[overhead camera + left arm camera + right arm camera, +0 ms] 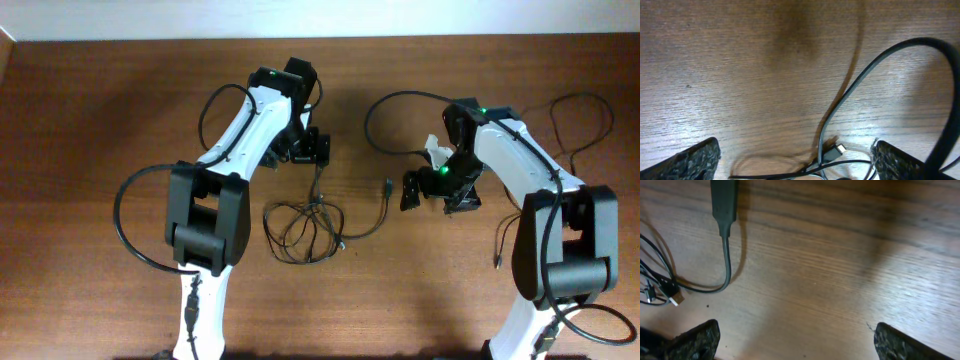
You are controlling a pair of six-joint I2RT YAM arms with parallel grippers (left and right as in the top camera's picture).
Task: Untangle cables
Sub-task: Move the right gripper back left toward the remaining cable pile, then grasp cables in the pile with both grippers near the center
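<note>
Looking from overhead, the cables [305, 228] lie bunched in loose loops on the table [100, 100] between the arms. One plug end [388, 185] trails toward the right gripper [437, 193], and the left gripper [312, 150] sits near the bunch.

Thin and limp, they probably weigh little and snag easily, so a free plug end looks like the best hold. No containers show.

Left wrist: jaws apart and empty, a small plug [838, 148] between them.

Right wrist: jaws apart and empty, the long plug [723, 202] ahead.
</note>
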